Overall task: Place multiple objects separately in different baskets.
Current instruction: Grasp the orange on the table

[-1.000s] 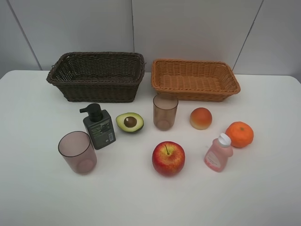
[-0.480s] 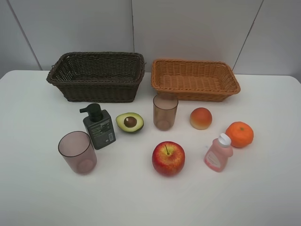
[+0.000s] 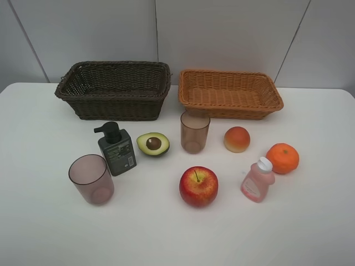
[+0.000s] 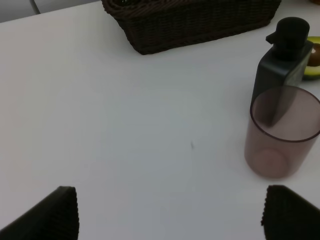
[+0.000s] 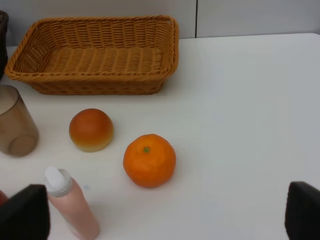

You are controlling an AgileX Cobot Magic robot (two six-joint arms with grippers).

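Your left end effector (image 4: pixel 170 215) and right end effector (image 5: pixel 165 212) are wide open, empty. The round red apple (image 3: pixel 198 187) sits on the bench (image 3: pixel 44 233), in front of the orange-tan woven basket (image 3: pixel 113 91).

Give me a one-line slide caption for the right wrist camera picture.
Open right gripper looks over a tangerine, peach-coloured fruit and pink bottle, orange-tan basket behind.

Just a plain white table (image 3: pixel 39 233) that ran back to a far wall of pale grey panels (image 3: pixel 222 33), thin dark seams (image 3: pixel 156 27) between them, soft even light.
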